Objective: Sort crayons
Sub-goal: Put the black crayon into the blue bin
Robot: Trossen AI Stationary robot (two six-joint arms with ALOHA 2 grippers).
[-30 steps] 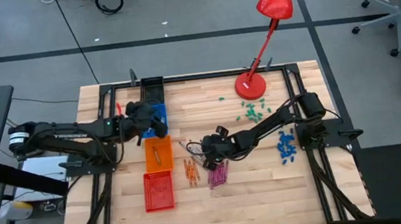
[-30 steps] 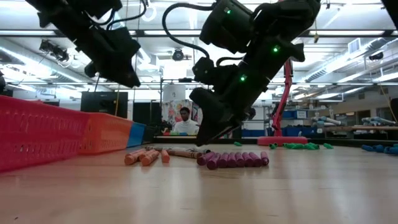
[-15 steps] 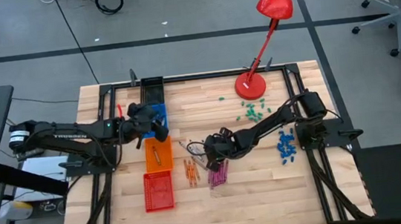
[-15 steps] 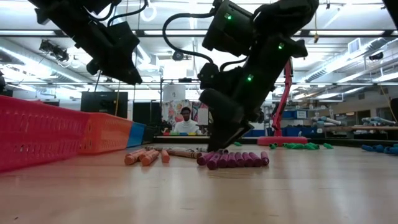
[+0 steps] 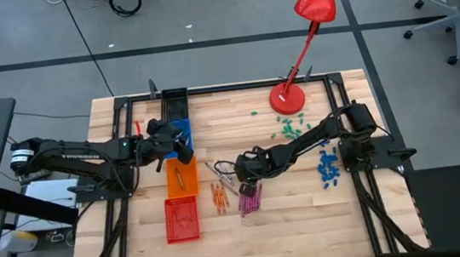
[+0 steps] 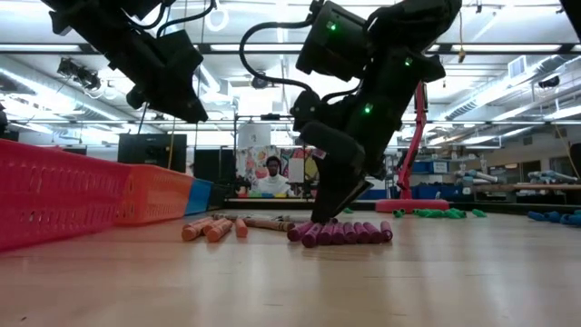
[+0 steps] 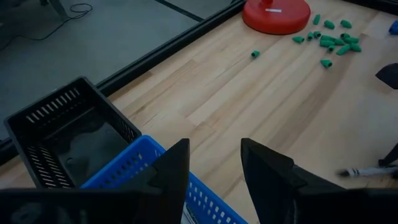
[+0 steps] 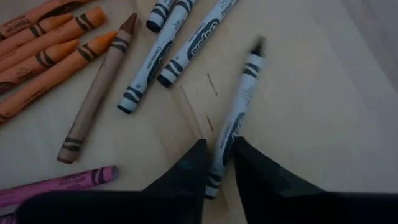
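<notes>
Crayons lie loose mid-table: grey ones (image 8: 155, 56), orange ones (image 8: 43, 50), a brown one (image 8: 93, 99) and a row of pink ones (image 6: 345, 232). My right gripper (image 8: 217, 149) reaches down among them at the table's middle (image 5: 241, 168) and is shut on a single grey crayon (image 8: 239, 106). My left gripper (image 7: 214, 168) hangs open and empty above the blue bin (image 7: 130, 168), over the table's left part (image 5: 182, 149). My right gripper pinches the grey crayon between its two fingers, on the crayon's two long sides near its blunt end (image 8: 219, 163). The fingers slant down from above and from the table's right. The crayon lies flat on the table, its tip (image 8: 256, 46) pointing away from the gripper.
Black (image 5: 175, 100), blue (image 5: 181, 129), orange (image 5: 181, 176) and red (image 5: 181, 219) bins stand in a line on the left; the orange one holds a crayon. A red lamp (image 5: 287, 97), green bits (image 5: 290, 125) and blue bits (image 5: 328, 168) sit at the right.
My right gripper has tipped steeper and sunk, bringing its fingertips down to the table at the left end of the pink row. The crayons have stayed where they were.
</notes>
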